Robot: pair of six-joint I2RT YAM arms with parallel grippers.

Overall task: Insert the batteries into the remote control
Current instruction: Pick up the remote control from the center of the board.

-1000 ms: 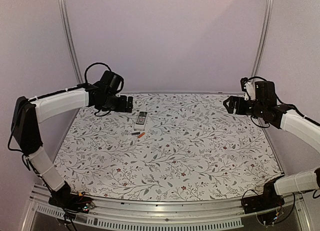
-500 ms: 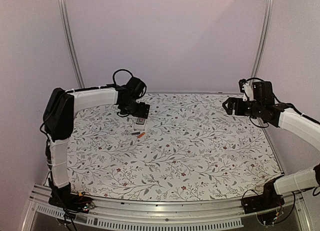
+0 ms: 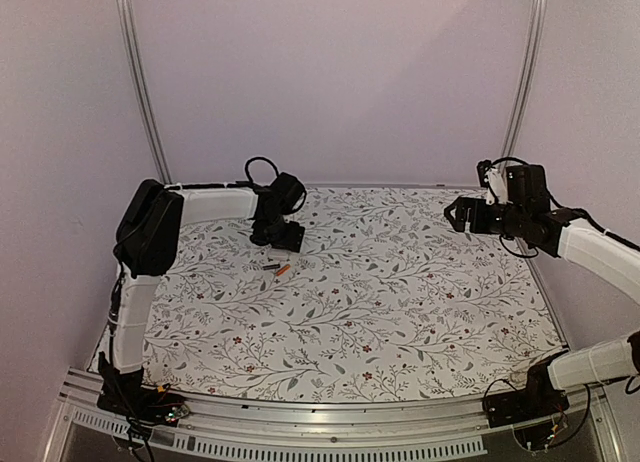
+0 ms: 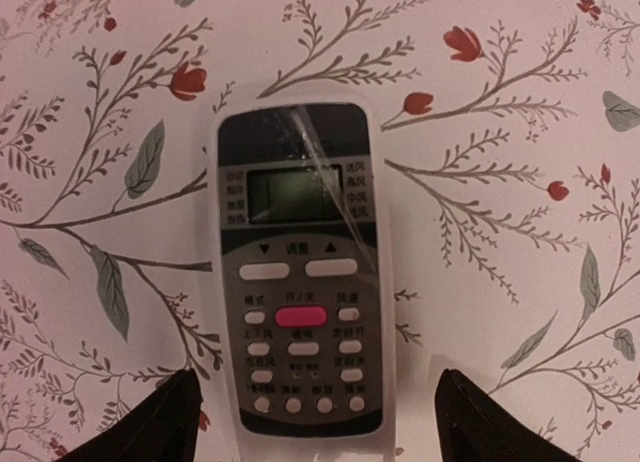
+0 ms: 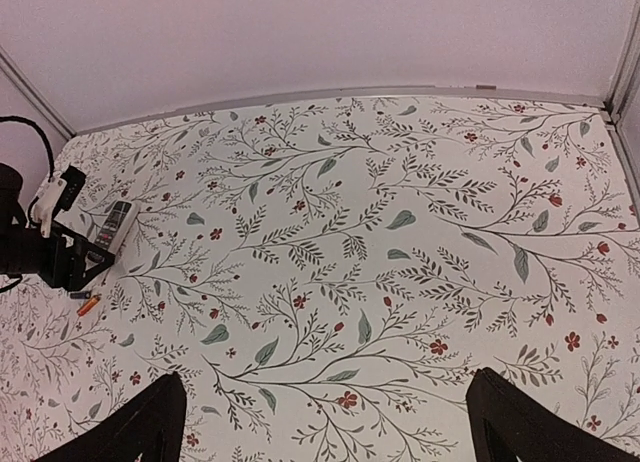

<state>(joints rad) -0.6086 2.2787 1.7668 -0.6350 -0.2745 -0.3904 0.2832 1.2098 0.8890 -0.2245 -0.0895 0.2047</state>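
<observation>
The counter (image 3: 400, 282) is covered with a white cloth printed with grey twigs, leaves and small red flowers. In its far-left part a remote control (image 4: 295, 272) lies flat, buttoned face up, with a grey display above rows of pale keys and one pink key. Just nearer than it an orange battery (image 3: 283, 270) and a dark battery (image 3: 269, 267) lie on their sides, close together, the dark one on the left.
</observation>
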